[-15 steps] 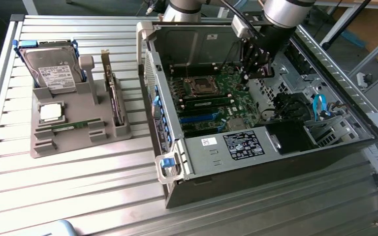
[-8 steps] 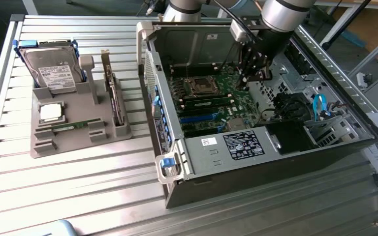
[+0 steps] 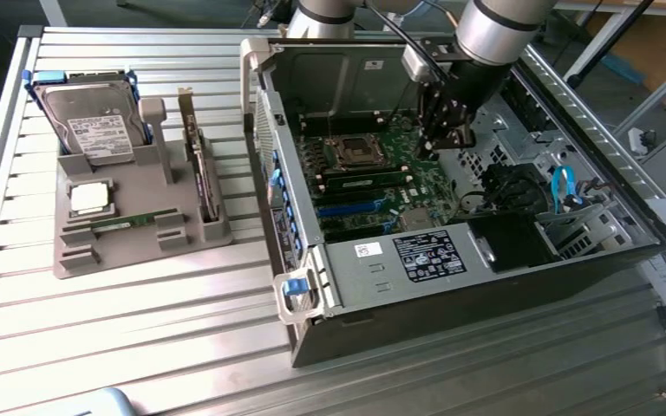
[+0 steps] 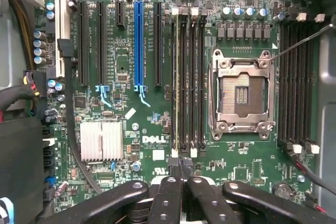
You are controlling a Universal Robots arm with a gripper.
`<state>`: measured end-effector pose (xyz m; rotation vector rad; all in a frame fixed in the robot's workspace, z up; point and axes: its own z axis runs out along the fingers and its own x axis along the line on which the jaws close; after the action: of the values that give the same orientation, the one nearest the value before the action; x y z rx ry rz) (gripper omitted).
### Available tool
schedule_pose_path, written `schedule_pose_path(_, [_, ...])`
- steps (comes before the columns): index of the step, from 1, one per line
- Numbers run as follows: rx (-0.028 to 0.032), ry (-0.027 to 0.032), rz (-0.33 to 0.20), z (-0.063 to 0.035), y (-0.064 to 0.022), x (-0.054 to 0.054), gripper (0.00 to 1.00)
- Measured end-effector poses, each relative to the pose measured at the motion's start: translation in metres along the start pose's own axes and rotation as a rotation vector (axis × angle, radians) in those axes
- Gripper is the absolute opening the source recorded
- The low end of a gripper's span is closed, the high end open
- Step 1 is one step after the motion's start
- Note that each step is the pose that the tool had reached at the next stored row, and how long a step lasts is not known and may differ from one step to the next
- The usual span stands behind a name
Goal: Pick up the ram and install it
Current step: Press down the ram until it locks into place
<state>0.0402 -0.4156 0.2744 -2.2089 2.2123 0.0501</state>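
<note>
The gripper (image 4: 181, 174) is closed tight, its fingers pressed together with nothing between them, and it hangs inside the open case (image 3: 345, 260) just above the board (image 4: 131, 124). Its tip sits at the end of the slots (image 4: 188, 77) beside the empty socket (image 4: 241, 95), which suits pressing down on a stick seated there. A ram (image 4: 176, 77) stands edge-up in the slot farthest from the socket, lying full length in its channel; whether its end latches have caught cannot be told. In the exterior view the gripper (image 3: 451, 139) points straight down at the board from over the case's far side. The case lies on its side toward the surface's right edge, so the slots face up. Near the left edge a grey holder (image 3: 136, 225) keeps spare parts upright and apart: a drive (image 3: 90, 121), a card (image 3: 200, 165), a chip (image 3: 88, 198) and another ram (image 3: 122, 223) lying low in its groove.
</note>
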Motion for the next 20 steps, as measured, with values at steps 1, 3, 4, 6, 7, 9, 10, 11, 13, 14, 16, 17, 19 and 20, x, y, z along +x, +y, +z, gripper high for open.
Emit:
schedule_pose_path(1, [0.0,0.0,0.0,0.0013,0.0,0.0,0.1])
schedule_pose_path(3, [0.0,0.0,0.0,0.0039,-0.0001,0.0,0.1])
schedule_pose_path(4, [0.0,-0.0001,0.0,0.0052,-0.0001,0.0,0.1])
schedule_pose_path(6, [0.0,0.0,0.0,0.0079,-0.0001,0.0,0.1])
schedule_pose_path(7, [0.0,-0.0001,0.0,0.0095,-0.0001,0.0,0.1])
schedule_pose_path(9, [0.0,-0.0001,0.0,0.0118,-0.0002,0.0,0.1])
schedule_pose_path(10, [0.0,-0.0001,0.0,0.013,-0.0002,0.0,0.1])
schedule_pose_path(11, [0.0,0.0,0.0,0.0143,-0.0002,0.0,0.1])
schedule_pose_path(13, [0.0,0.0001,0.0,0.0166,-0.0002,0.001,0.1])
schedule_pose_path(14, [-0.0001,0.0001,0.0,0.0179,-0.0002,0.001,0.1])
schedule_pose_path(16, [0.0,-0.0001,0.0,0.0211,-0.0003,0.001,0.1])
schedule_pose_path(17, [0.0,0.0,0.0,0.0227,-0.0003,0.001,0.1])
schedule_pose_path(19, [0.0,0.0,0.0,0.0246,-0.0003,0.001,0.1])
schedule_pose_path(20, [-0.0001,0.0,0.0,0.0246,-0.0003,0.001,0.1])
